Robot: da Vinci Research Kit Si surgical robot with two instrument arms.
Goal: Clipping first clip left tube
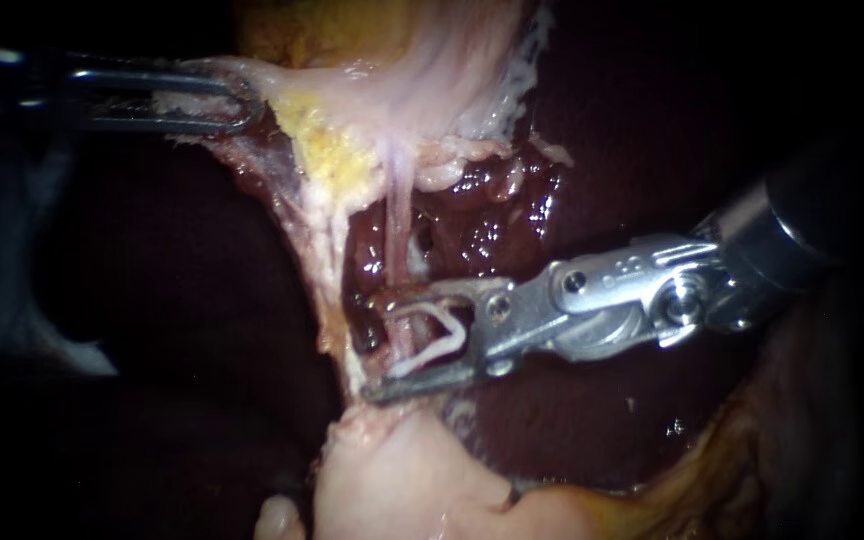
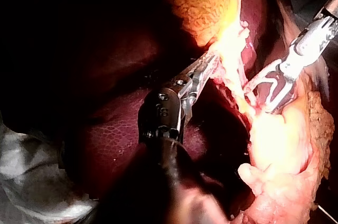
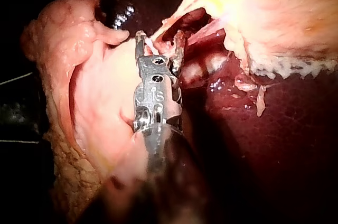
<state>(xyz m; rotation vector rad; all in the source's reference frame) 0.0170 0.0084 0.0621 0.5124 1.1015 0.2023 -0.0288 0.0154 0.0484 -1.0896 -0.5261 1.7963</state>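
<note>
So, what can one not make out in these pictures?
1. Endoscope view: the tube where it passes through the clip; the jaws of the right instrument cover its far side.
2. Left wrist view: the tips of the left instrument, lost in glare on the pale tissue.
3. Right wrist view: the clip, too small between the jaws.
4. Endoscope view: the left instrument's shaft, dark and cut off by the edge.

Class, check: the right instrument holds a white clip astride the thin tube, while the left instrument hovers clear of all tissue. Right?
No. The left instrument is not clear: it grips the pale tissue, as the endoscope view shows. The right instrument does hold the white clip astride the thin tube.
</note>
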